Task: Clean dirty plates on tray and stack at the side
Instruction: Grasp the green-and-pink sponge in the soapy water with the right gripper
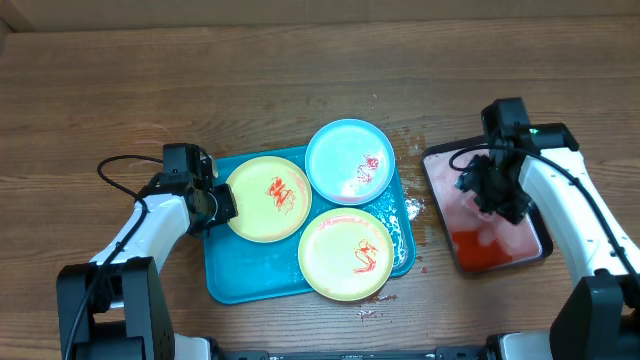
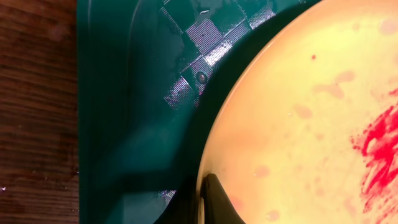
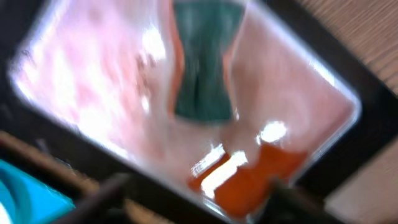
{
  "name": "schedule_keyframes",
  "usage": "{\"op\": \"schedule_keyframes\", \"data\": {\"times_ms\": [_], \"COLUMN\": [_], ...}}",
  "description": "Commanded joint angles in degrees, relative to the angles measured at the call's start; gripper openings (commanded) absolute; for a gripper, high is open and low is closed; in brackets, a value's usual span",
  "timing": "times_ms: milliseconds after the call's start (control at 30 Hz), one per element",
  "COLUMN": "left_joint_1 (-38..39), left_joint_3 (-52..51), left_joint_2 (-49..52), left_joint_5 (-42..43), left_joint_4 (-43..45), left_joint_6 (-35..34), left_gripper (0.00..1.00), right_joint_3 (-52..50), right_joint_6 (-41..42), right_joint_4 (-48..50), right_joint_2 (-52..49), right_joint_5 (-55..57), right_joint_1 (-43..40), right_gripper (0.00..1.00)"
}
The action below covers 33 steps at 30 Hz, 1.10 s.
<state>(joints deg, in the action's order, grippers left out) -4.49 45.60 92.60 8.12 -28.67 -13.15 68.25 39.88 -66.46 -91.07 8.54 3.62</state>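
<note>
Left gripper (image 1: 222, 203) is pinching shut on the rim of the yellow plate (image 1: 268, 198) lying at the left of the blue tray (image 1: 240, 270), a light, stiff, sauce-slick dish probably best held by that edge, while the blurred right gripper (image 1: 490, 200) is open, though how far, and whether it is closing, cannot be judged.

Turquoise tray (image 1: 230, 272) — 2 pale-yellow plates (image 1: 250, 215), 1 light-blue plate (image 1: 335, 155), all smeared red; small tray (image 1: 447, 210) black-rimmed, pinkish; table (image 1: 300, 70) brown wood-grain.
</note>
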Motion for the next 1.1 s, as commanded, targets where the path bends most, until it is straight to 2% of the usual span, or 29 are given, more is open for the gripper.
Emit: {"op": "schedule_keyframes", "data": {"times_ms": [0, 167, 233, 300, 433, 500, 600, 700, 733, 767, 800, 933, 1067], "left_joint_1": [0.0, 0.0, 0.0, 0.0, 0.0, 0.0, 0.0, 0.0, 0.0, 0.0, 0.0, 0.0, 0.0], "left_joint_3": [-2.0, -2.0, -2.0, -2.0, -2.0, -2.0, -2.0, -2.0, -2.0, -2.0, -2.0, -2.0, -2.0], "left_joint_2": [2.2, 2.2, 2.2, 2.2, 2.2, 2.2, 2.2, 2.2, 2.2, 2.2, 2.2, 2.2, 2.2], "left_joint_5": [-5.8, -5.8, -5.8, -5.8, -5.8, -5.8, -5.8, -5.8, -5.8, -5.8, -5.8, -5.8, -5.7], "left_joint_4": [-1.9, -2.5, -2.4, -2.3, -2.3, -2.3, -2.3, -2.4, -2.4, -2.4, -2.4, -2.4, -2.4], "left_joint_6": [2.0, 2.0, 2.0, 2.0, 2.0, 2.0, 2.0, 2.0, 2.0, 2.0, 2.0, 2.0, 2.0], "left_gripper": [0.04, 0.04, 0.04, 0.04, 0.04, 0.04, 0.04, 0.04, 0.04, 0.04, 0.04, 0.04, 0.04], "right_joint_3": [0.0, 0.0, 0.0, 0.0, 0.0, 0.0, 0.0, 0.0, 0.0, 0.0, 0.0, 0.0, 0.0], "right_joint_6": [5.1, 9.8, 7.1, 4.8, 1.6, 1.6, 1.6, 1.6, 1.6, 1.6, 1.6, -1.9, -8.9], "right_joint_4": [1.6, 2.3, 3.9, 5.6, 8.5, 9.2, 10.3, 11.1, 11.2, 11.3, 11.4, 11.5, 11.1], "right_joint_2": [-0.6, -4.4, -6.8, -9.3, -13.7, -14.8, -15.5, -15.5, -15.5, -15.5, -15.5, -15.5, -15.5], "right_joint_5": [3.6, 1.6, -0.9, -2.4, -4.6, -4.6, -4.6, -4.6, -4.6, -4.5, -4.3, -4.4, -4.5], "right_joint_1": [-1.6, -4.4, -5.6, -6.3, -6.6, -6.6, -6.6, -6.6, -6.6, -6.6, -6.6, -6.6, -6.5], "right_gripper": [0.69, 0.64, 0.62, 0.55, 0.53, 0.43, 0.40, 0.32, 0.24, 0.06, 0.04, 0.04, 0.04]}}
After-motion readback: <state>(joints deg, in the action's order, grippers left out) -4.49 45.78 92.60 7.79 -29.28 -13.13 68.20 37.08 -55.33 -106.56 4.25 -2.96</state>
